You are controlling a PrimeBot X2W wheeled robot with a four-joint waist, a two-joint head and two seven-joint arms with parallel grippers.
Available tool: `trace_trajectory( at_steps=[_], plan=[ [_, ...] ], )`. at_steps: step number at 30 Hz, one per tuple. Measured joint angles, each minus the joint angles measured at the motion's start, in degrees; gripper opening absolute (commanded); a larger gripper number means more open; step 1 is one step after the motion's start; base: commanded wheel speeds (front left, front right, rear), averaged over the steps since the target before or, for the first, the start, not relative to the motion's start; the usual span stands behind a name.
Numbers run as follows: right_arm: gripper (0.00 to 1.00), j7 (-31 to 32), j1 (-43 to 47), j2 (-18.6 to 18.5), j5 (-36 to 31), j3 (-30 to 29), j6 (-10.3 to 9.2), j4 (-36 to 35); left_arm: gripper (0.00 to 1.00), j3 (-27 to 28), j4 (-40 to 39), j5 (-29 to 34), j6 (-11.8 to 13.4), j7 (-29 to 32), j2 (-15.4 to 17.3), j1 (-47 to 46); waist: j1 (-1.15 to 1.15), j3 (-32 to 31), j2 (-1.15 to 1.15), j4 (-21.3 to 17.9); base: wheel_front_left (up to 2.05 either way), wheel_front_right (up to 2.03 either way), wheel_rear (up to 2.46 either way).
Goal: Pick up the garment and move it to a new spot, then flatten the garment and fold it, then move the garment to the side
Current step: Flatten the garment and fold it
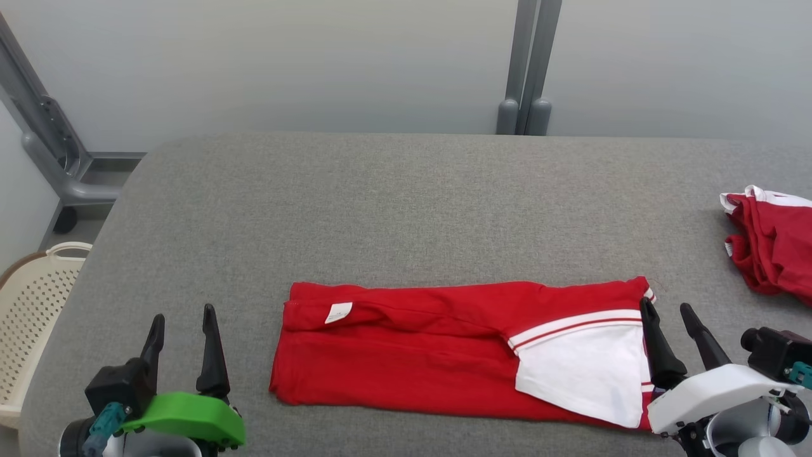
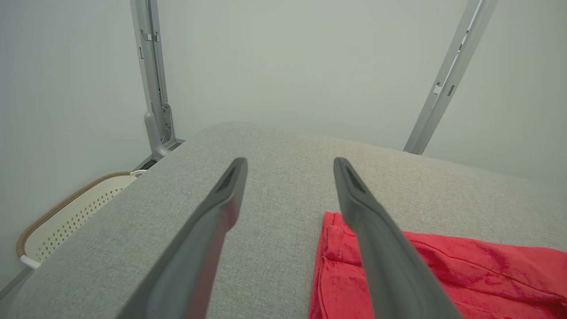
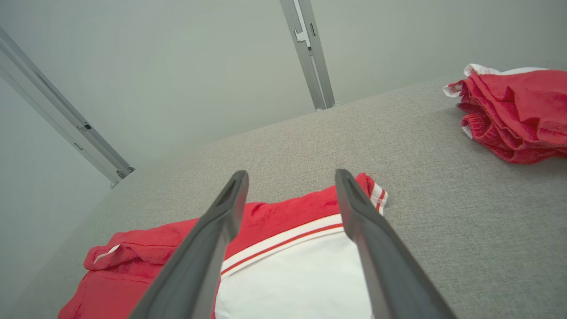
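Observation:
A red garment (image 1: 412, 346) with a white panel and red-and-white stripes lies folded into a long flat band across the near middle of the grey table (image 1: 380, 203). A small white label shows near its left end. My left gripper (image 1: 182, 324) stands open to the left of the garment, apart from it, with nothing between its fingers. In the left wrist view the garment's left end (image 2: 443, 270) lies under and right of the right finger. My right gripper (image 1: 667, 317) is open at the garment's right end, over the white panel (image 3: 292, 279), holding nothing.
A second red and white piece of clothing (image 1: 771, 244) lies bunched at the table's right edge, seen too in the right wrist view (image 3: 514, 110). A cream perforated basket (image 1: 32, 311) stands on the floor beside the table's left edge. Grey metal posts (image 1: 530, 63) rise behind the table.

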Motion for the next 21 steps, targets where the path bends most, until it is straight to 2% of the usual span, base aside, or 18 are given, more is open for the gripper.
trace_trajectory(
  at_steps=[7, 13, 21],
  plan=[
    [1.00, -5.24, 0.10, 1.35, -1.89, 0.44, 0.00, 4.58, 1.00, 1.33, 0.20, 2.20, -3.11, 0.00, 0.09, 4.55, 0.00, -1.04, 0.00, -0.22, 0.00, 0.00, 0.00],
    [1.00, -7.55, 0.80, 1.41, -5.43, 4.68, 0.00, 7.14, 1.00, 0.09, 1.27, 3.89, -5.36, -0.01, 1.24, 6.41, 0.00, -1.68, 0.00, 0.23, 0.00, 0.00, 0.00],
    [1.00, -8.89, 1.23, 1.36, -6.09, 5.80, 0.00, 9.51, 1.00, -0.41, 1.82, 4.16, -5.42, 0.00, 1.29, 7.23, 0.00, -1.76, 0.00, 0.48, 0.00, 0.00, 0.00]
  ],
)
